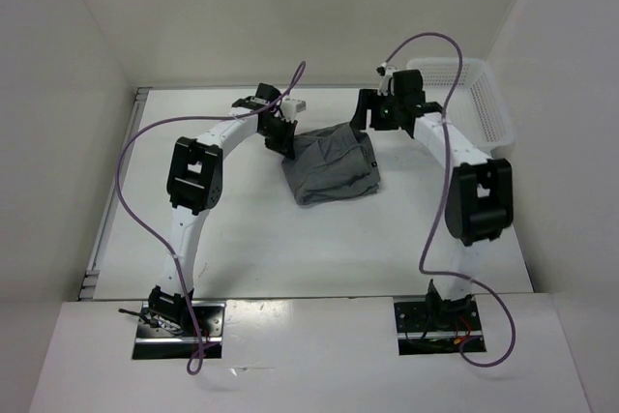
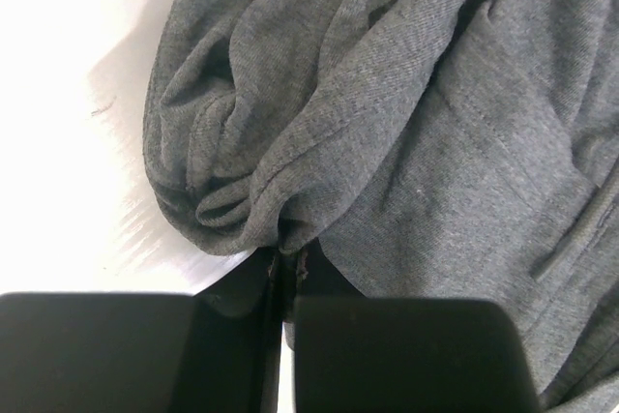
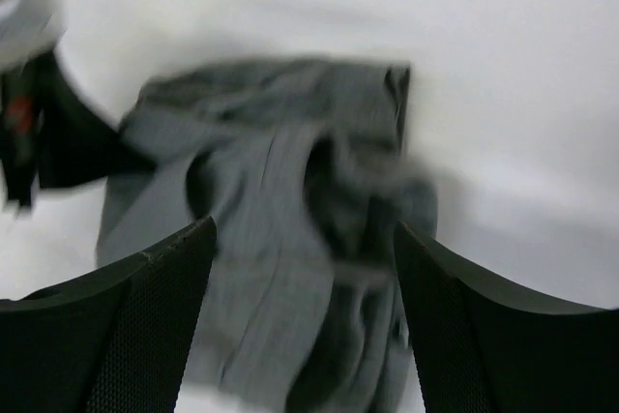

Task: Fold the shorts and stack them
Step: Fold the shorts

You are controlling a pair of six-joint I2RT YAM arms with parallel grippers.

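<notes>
The grey shorts (image 1: 331, 165) lie crumpled in a heap on the white table, between the two arms. My left gripper (image 1: 281, 136) is at the heap's far left edge, shut on a bunched fold of the shorts (image 2: 387, 132); its jaws are pressed together with fabric pinched at the tips (image 2: 286, 263). My right gripper (image 1: 372, 111) is above the heap's far right corner, open and empty. In the right wrist view the shorts (image 3: 280, 239) lie below and between the wide-spread fingers (image 3: 155, 287), blurred by motion.
A white mesh basket (image 1: 474, 94) stands at the back right, just beyond the right arm. White walls close in the table on the left, back and right. The left gripper shows dark at the left of the right wrist view (image 3: 39, 132).
</notes>
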